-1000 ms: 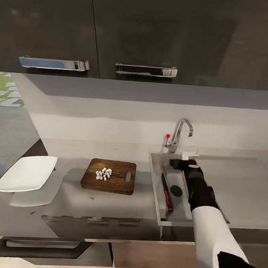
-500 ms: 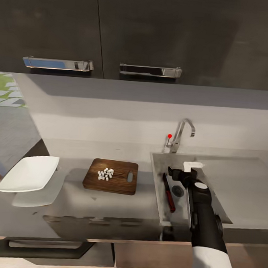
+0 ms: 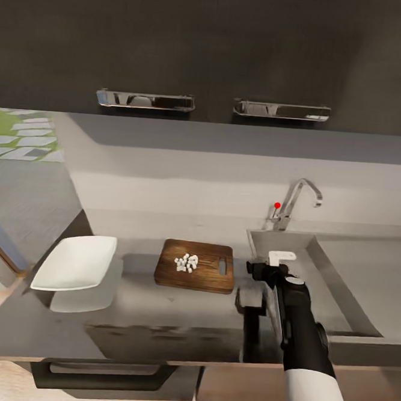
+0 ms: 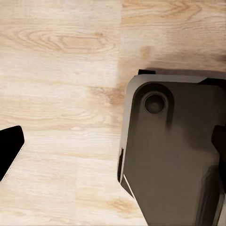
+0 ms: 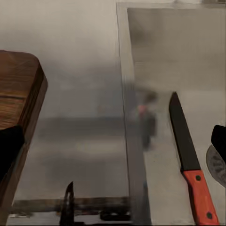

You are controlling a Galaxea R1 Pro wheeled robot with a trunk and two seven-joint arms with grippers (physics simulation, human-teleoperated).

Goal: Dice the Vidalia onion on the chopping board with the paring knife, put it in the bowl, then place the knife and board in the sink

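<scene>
Head view has swung since a second ago, and the right tool (image 3: 269,267) has pulled back from the sink (image 3: 338,290) to its near-left rim, empty (how its jaws stand I cannot tell). The paring knife (image 5: 190,157) lies in the basin, so the diced onion (image 3: 187,262) on the chopping board (image 3: 206,276), centre frame, likely goes next into the bowl (image 3: 78,262) at left on the bench (image 3: 155,317).

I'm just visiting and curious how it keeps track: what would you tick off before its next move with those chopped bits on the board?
1. Knife lying in the sink: ok.
2. White onion pieces in the bowl: not ok, they sit on the board.
3. Bowl empty and upright on the counter: ok.
4. Board in the sink: not ok.
5. Right gripper free, at the sink's near edge beside the board: ok.
6. Left gripper ready: cannot tell.
</scene>
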